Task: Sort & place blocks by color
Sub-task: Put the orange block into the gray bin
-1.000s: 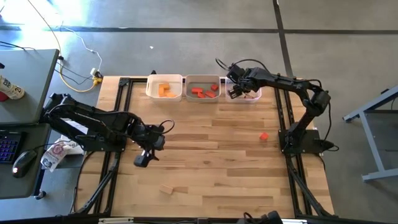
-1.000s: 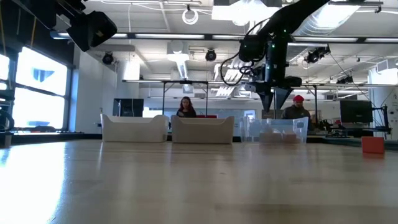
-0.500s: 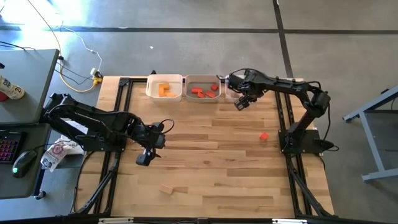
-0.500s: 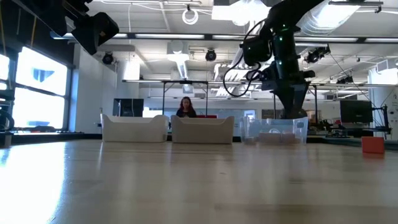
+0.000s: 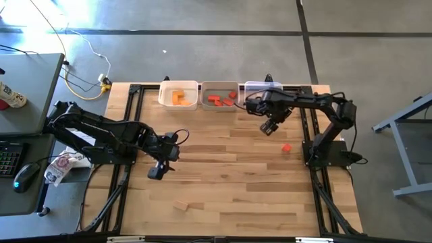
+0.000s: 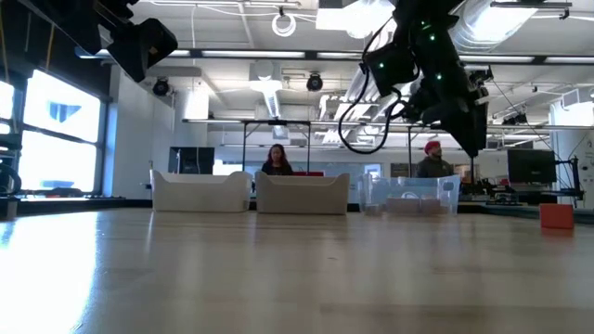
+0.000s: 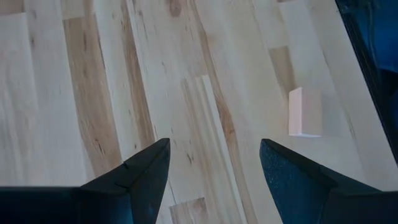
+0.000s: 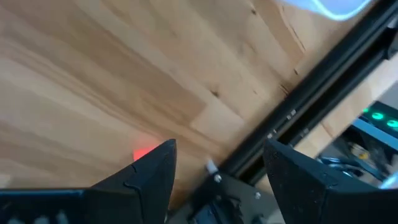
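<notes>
Jaws of both the right gripper (image 5: 270, 127) and left gripper (image 5: 156, 173) gape empty; no writing legible.

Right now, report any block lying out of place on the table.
Two blocks lie loose outside the bins: a red block near the right arm's base, just past the open right gripper, and a pale wood block near the table's front edge, beyond the open left gripper.

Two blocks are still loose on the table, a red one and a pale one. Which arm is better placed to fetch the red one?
Probably the right. Its open, empty pincer hangs just beyond the red block, on that side of the table. The left pincer, also open, is nearer the pale block.
</notes>
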`<state>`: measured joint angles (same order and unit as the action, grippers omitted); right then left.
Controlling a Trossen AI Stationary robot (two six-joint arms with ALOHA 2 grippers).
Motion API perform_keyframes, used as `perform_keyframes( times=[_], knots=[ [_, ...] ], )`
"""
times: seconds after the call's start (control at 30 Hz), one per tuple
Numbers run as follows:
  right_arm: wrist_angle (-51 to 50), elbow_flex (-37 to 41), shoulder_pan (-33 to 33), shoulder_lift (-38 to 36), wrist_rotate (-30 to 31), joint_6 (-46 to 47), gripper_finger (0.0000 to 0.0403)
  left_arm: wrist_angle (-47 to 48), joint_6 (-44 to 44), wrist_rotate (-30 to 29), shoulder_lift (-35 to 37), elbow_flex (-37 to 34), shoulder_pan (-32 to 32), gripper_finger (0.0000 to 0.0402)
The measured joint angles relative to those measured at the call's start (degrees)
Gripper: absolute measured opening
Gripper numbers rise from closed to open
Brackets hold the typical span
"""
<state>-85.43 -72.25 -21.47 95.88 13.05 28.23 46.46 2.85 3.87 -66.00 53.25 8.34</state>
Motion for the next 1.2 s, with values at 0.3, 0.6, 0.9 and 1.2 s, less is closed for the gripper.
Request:
perform_keyframes(
  times=[0.3, 0.6, 0.9, 1.2],
  knots=[
    [-4.65, 0.0, 5.69, 0.0, 1.41, 0.31, 0.0226, -0.02, 0.07, -0.27, 0.0, 0.0, 0.0, 0.0236],
    [-4.69, 2.54, 10.12, -6.16, 3.52, 3.17, 0.0226, -0.07, 0.0, -0.25, 0.02, 0.0, 0.0, 0.0236],
    [0.06, 15.97, 13.18, -22.82, -0.06, 12.02, 0.0226, -0.29, -0.93, -0.25, 0.02, 0.0, -0.01, 0.0236],
    [7.15, 24.29, 13.33, -34.62, -7.03, 16.67, 0.0226, -1.65, -0.58, -0.25, 0.02, 0.0, 0.0, 0.0236]
  ],
)
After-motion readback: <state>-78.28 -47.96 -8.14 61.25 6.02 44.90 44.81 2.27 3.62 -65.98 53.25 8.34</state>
